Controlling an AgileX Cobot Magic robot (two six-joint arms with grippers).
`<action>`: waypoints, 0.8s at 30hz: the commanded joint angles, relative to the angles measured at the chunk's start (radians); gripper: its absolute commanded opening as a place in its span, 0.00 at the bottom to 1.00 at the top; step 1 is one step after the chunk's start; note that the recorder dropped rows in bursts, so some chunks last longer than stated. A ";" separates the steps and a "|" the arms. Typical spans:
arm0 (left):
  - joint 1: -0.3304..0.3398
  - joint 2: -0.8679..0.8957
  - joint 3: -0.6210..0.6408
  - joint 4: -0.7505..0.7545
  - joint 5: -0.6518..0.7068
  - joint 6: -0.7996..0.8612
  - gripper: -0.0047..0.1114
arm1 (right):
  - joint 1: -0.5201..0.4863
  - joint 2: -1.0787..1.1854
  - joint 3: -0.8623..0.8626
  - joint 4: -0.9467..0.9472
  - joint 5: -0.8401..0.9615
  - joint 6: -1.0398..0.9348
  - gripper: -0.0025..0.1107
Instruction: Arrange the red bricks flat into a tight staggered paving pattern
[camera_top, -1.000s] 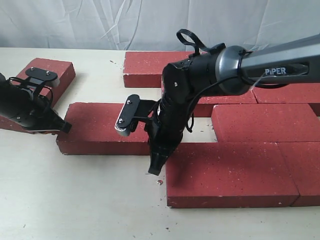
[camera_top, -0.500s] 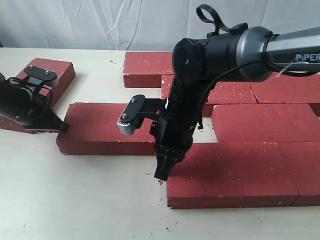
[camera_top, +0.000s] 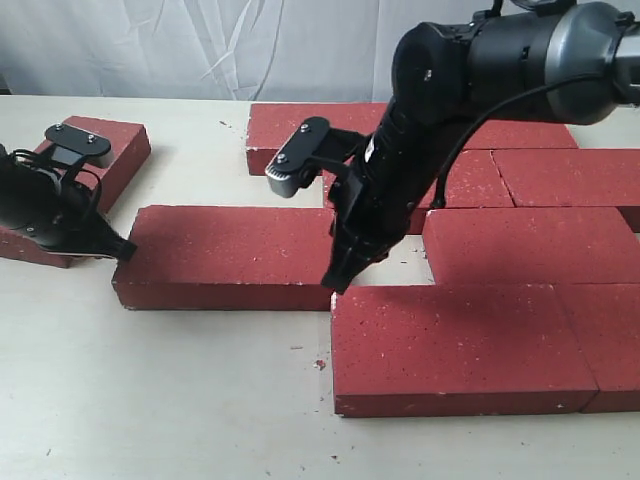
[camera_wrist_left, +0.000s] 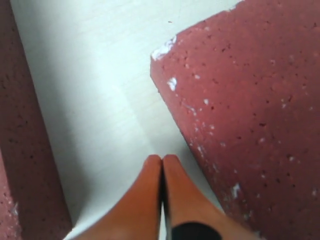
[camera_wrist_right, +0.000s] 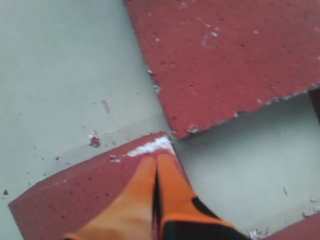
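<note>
The red bricks (camera_top: 520, 245) lie flat in staggered rows at right, with one loose brick (camera_top: 220, 255) at centre left. The right gripper (camera_top: 338, 284), clamped together and empty, is raised clear above the chipped corner of the front brick (camera_top: 450, 345). The left gripper (camera_wrist_left: 161, 160), likewise closed on nothing, points at the table (camera_top: 180, 400) between the loose brick and the far-left brick (camera_top: 110, 150).

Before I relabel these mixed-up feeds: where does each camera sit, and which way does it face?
Exterior: off the arms, raised, looking down across the table to a white drape; both arms, left gripper and right gripper, show.
Left wrist: on the left arm, looking down past its shut gripper at table between two bricks.
Right wrist: on the right arm, looking down past its shut gripper at the chipped corner of the front brick.
Shared: exterior and right wrist both show that gripper above that corner.
</note>
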 joint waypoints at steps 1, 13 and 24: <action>-0.005 -0.009 -0.002 0.009 -0.014 -0.005 0.04 | -0.086 -0.007 0.001 -0.011 -0.006 0.036 0.02; -0.005 -0.009 -0.002 0.043 -0.023 -0.009 0.04 | -0.137 -0.007 0.053 0.003 -0.140 0.039 0.02; -0.005 -0.009 -0.002 0.066 -0.014 -0.039 0.04 | -0.137 0.004 0.083 0.039 -0.183 -0.002 0.02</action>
